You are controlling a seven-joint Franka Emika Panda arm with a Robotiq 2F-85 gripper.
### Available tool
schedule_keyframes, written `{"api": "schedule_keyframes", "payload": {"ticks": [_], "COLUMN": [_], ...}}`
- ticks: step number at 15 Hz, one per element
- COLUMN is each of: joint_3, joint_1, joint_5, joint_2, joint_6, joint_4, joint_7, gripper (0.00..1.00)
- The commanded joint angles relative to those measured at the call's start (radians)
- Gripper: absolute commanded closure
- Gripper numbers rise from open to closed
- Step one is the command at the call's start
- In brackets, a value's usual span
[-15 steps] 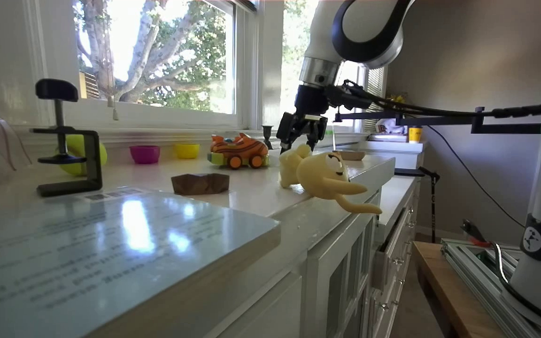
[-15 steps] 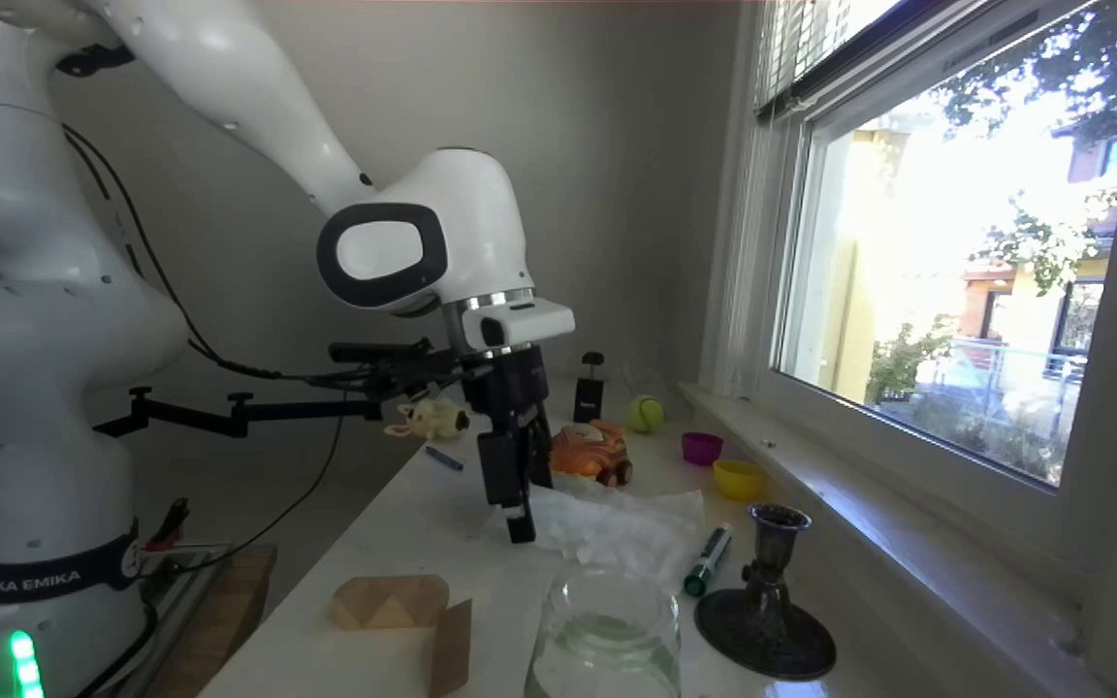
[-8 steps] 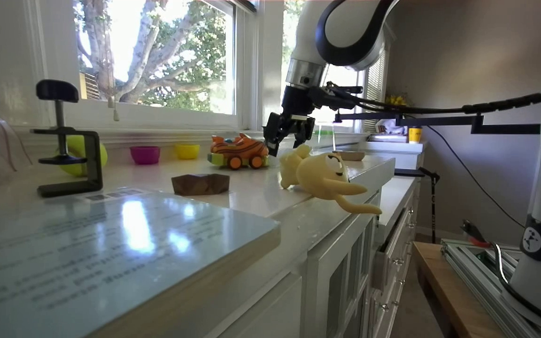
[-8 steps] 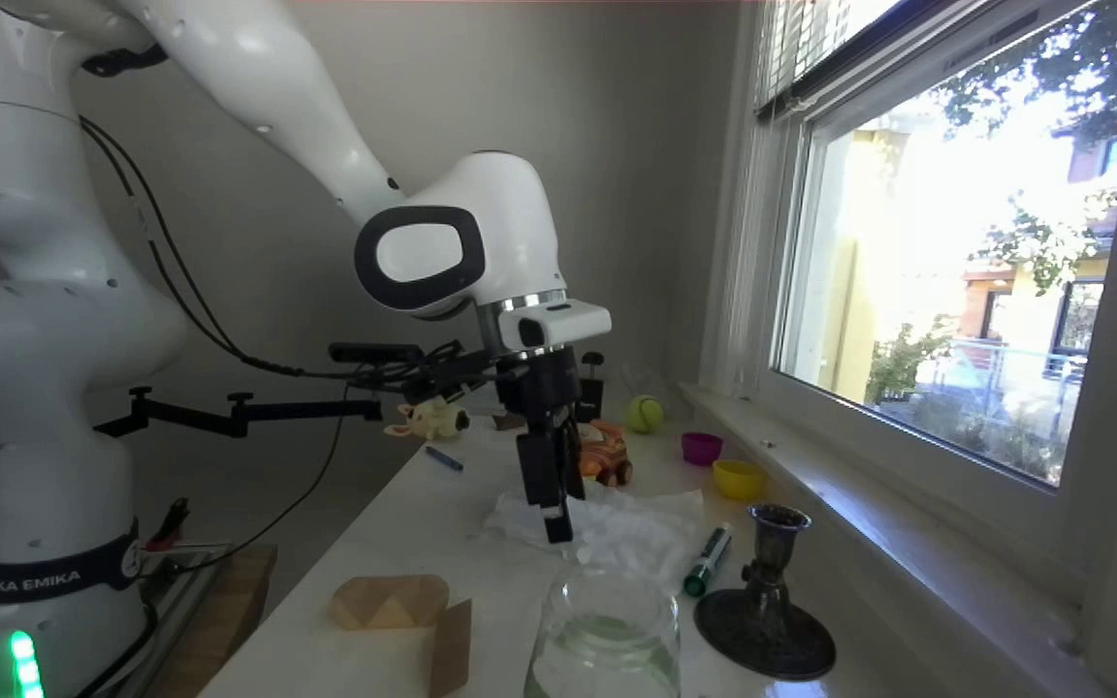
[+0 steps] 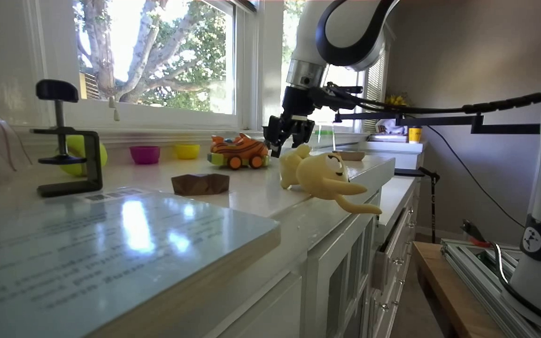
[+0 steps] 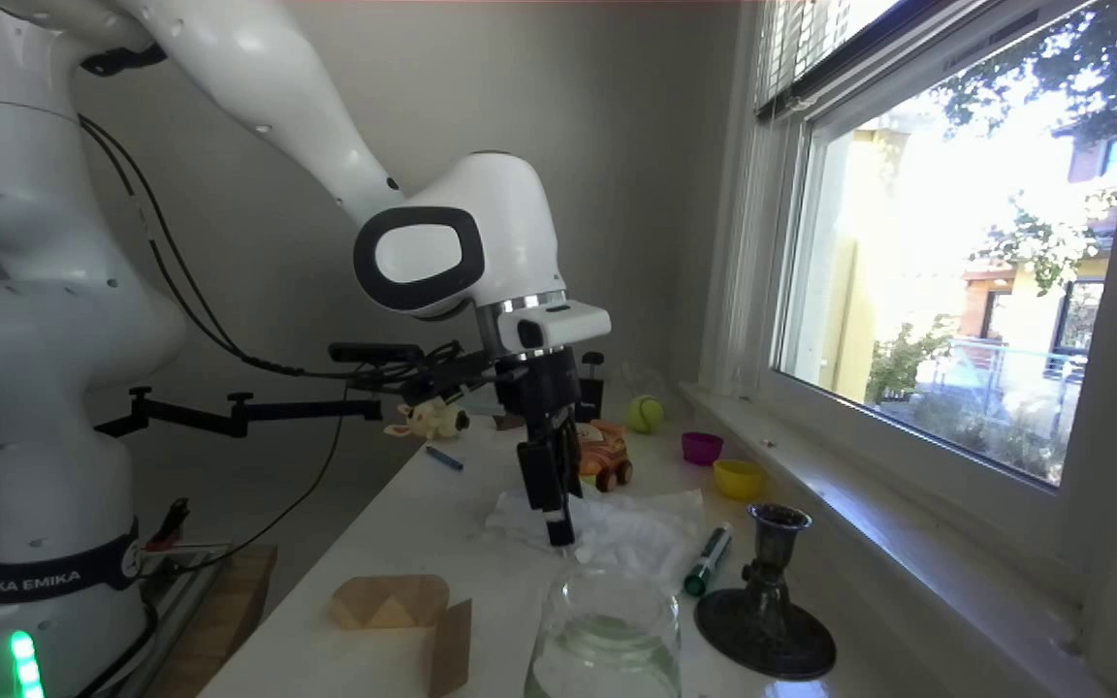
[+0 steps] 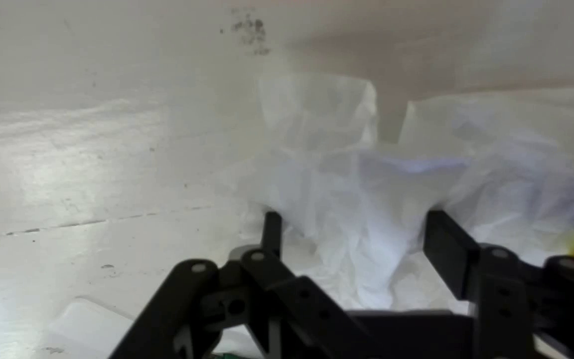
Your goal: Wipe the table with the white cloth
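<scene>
The white cloth [image 6: 651, 528] lies crumpled on the pale countertop, the table [image 6: 486, 567], in an exterior view. It also shows in the wrist view [image 7: 366, 184], with folds bunched up between the fingers. My gripper [image 7: 355, 219] is open, with one finger on each side of the bunched folds; its fingertips are at the cloth. The gripper shows over the cloth's near left part in an exterior view [image 6: 568, 516] and behind the plush toy in an exterior view [image 5: 284, 149], where the cloth is not clearly visible. Dark specks mark the table [image 7: 92, 179] in the wrist view.
A glass jar [image 6: 607, 640], a green marker [image 6: 709, 560] and a dark candle holder [image 6: 767, 606] stand near the cloth. An orange toy car [image 5: 238, 151] is just beyond it. A plush toy [image 5: 320, 176] overhangs the table edge. A cardboard piece [image 6: 389, 601] lies left of the jar.
My gripper has moved over the cloth, toward the window, then down very slightly in the last half second. It has partly closed. The cloth has not visibly shifted.
</scene>
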Motion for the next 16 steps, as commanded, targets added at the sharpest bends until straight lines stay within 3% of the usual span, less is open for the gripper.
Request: {"api": "schedule_keyframes", "payload": {"ticks": [1,7,8,10,13,14,16], "joint_3": [-0.028,-0.028,-0.028,-0.026,-0.019,-0.021,-0.019], "joint_1": [0.026,0.026,0.027,0.021,0.007,0.008,0.005], "joint_5": [-0.01,-0.01,-0.01,-0.027,-0.066,-0.068,-0.086], "joint_2": [0.0,0.0,0.0,-0.01,-0.02,-0.021,-0.027], "joint_6": [-0.002,-0.002,-0.002,-0.005,-0.004,-0.004,-0.006], "joint_4": [0.001,0.001,0.001,0.0,0.001,0.001,0.0], "joint_7": [0.006,0.006,0.006,0.017,0.043,0.04,0.044], "gripper": [0.25,0.25,0.06,0.0,0.0,0.19,0.34]}}
